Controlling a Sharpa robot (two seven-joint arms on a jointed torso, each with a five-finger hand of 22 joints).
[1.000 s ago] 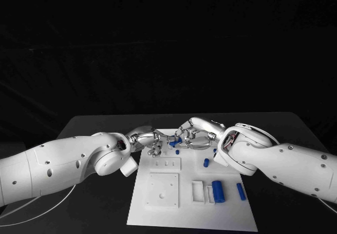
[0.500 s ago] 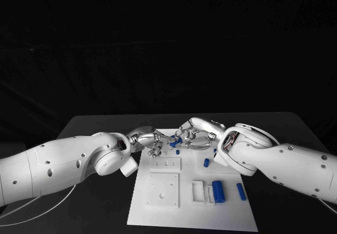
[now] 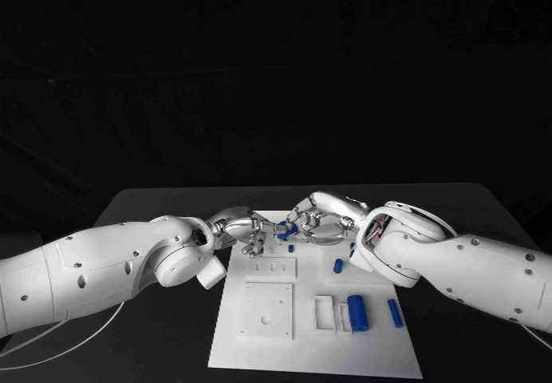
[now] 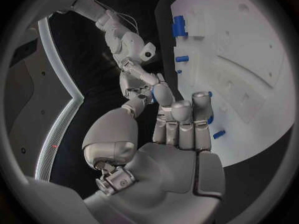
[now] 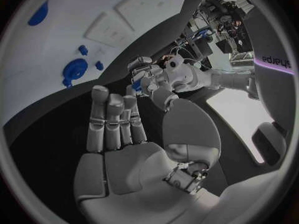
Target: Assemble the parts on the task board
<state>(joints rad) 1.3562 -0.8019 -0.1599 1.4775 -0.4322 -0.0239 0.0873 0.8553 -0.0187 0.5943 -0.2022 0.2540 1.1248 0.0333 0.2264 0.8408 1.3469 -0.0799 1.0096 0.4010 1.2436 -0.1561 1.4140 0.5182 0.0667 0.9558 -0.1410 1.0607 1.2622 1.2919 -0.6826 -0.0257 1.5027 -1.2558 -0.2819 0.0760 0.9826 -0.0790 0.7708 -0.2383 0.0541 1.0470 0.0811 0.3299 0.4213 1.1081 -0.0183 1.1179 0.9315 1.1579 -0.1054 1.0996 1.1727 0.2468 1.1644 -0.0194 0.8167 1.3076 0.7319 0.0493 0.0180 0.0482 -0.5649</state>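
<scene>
A black table (image 3: 150, 203) fills the lower half of the head view. Its far edge runs level across the middle of the frame, and its two far corners are rounded. The top is matte and plain, and light falls on it, so it reads a shade paler than its surroundings. Behind the table a black backdrop (image 3: 276, 88) covers the whole upper half of the frame. It is unlit and almost featureless, with faint slanting folds in the upper left like hanging cloth. Past the table's left and right edges the ground is too dark to make out.
</scene>
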